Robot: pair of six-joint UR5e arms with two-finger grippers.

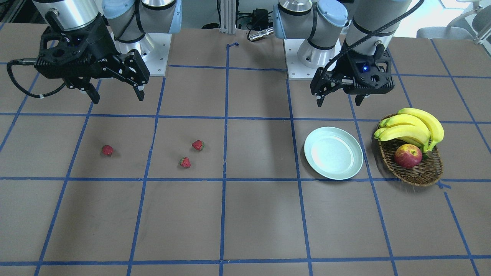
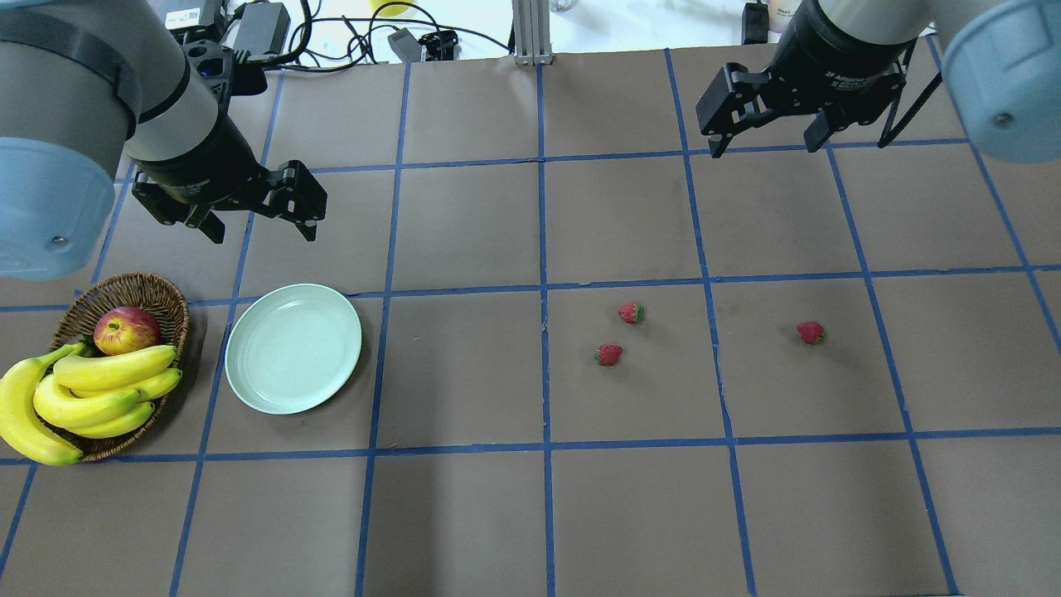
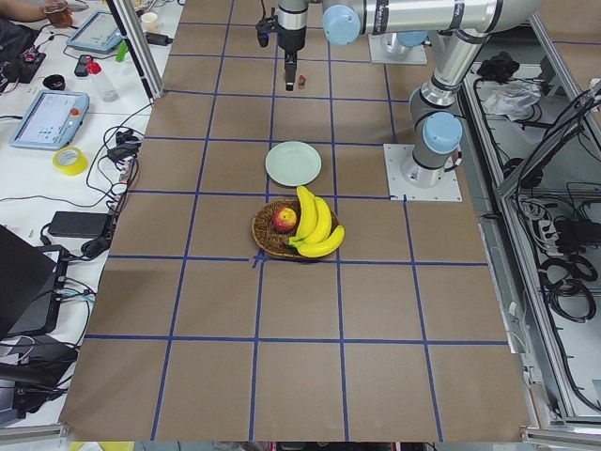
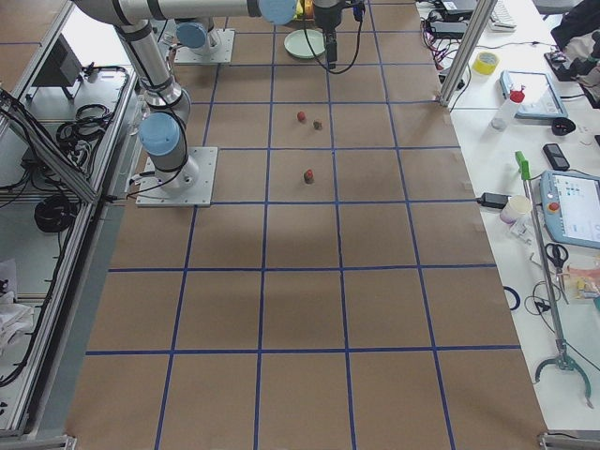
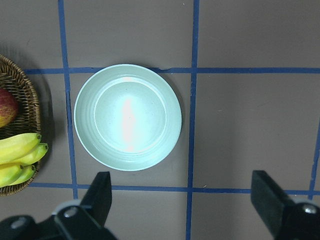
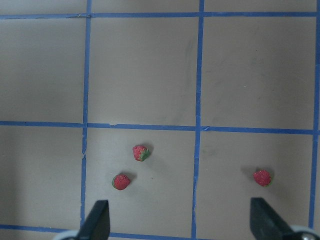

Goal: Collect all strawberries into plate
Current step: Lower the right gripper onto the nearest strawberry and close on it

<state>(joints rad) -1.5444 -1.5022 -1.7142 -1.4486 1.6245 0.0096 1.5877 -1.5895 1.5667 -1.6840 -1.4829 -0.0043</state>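
Three small red strawberries lie on the brown table: two close together [image 2: 631,313] [image 2: 608,355] and one further right [image 2: 811,332]. The right wrist view shows the pair [image 6: 141,152] [image 6: 121,181] and the single one [image 6: 262,177]. The pale green plate [image 2: 293,348] sits empty on the left, and it shows in the left wrist view [image 5: 127,117]. My left gripper [image 2: 264,235] hangs open above the table just behind the plate. My right gripper [image 2: 764,149] is open too, high over the far right, well behind the strawberries. Neither holds anything.
A brown wicker basket [image 2: 141,290] with bananas [image 2: 91,390] and a red-yellow apple [image 2: 126,329] stands left of the plate. Blue tape lines grid the table. Cables and a metal post [image 2: 530,33] sit at the far edge.
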